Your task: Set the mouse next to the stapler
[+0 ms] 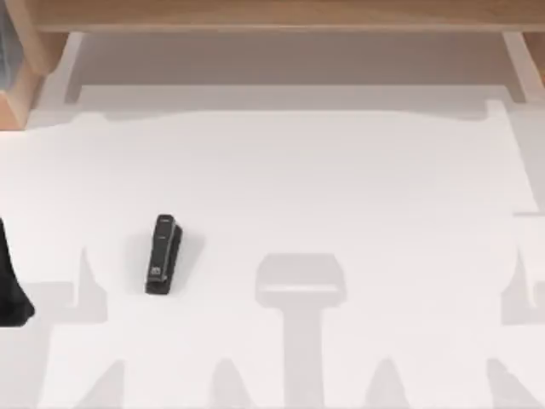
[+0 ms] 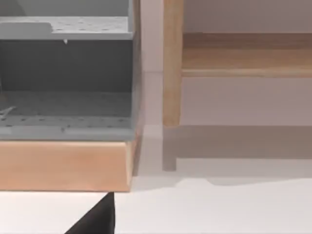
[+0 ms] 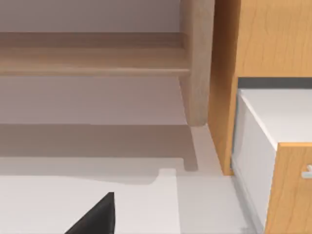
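Note:
The stapler point(image 1: 162, 254), slim and black with a small white mark near its near end, lies lengthwise on the white table left of centre. The mouse is out of view. A dark part of my left arm point(image 1: 10, 281) shows at the table's left edge, well left of the stapler. A black part of my left gripper point(image 2: 95, 219) sits low in the left wrist view. A black part of my right gripper point(image 3: 95, 217) sits low in the right wrist view, over bare table.
A wooden shelf point(image 1: 272, 17) runs along the back of the table. A grey cabinet on a wooden base point(image 2: 63, 165) stands at the back left. A wooden unit with a white drawer point(image 3: 273, 146) stands at the back right.

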Robot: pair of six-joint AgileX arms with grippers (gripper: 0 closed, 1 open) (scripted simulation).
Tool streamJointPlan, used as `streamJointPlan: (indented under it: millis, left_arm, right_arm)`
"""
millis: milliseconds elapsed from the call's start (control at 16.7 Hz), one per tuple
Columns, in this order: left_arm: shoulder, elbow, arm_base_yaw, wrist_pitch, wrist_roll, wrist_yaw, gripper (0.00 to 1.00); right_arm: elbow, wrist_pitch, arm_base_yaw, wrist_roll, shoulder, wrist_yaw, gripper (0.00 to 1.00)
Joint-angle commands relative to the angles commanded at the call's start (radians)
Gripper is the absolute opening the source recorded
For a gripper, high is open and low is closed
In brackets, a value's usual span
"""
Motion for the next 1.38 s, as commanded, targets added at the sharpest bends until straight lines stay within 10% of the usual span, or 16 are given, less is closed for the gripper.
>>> streamJointPlan:
  millis: [540,1380]
  left_arm:
    - [0.0,0.0,0.0,0.0,0.0,0.0,1.0]
    - [0.0,0.0,0.0,0.0,0.0,0.0,1.0]
  right_arm:
    - [0.285,-0.218,-0.039,-0.059,0.252,0.003,1.0]
    - [1.753,-1.06,-0.276,-0.392,1.745,-0.011,1.0]
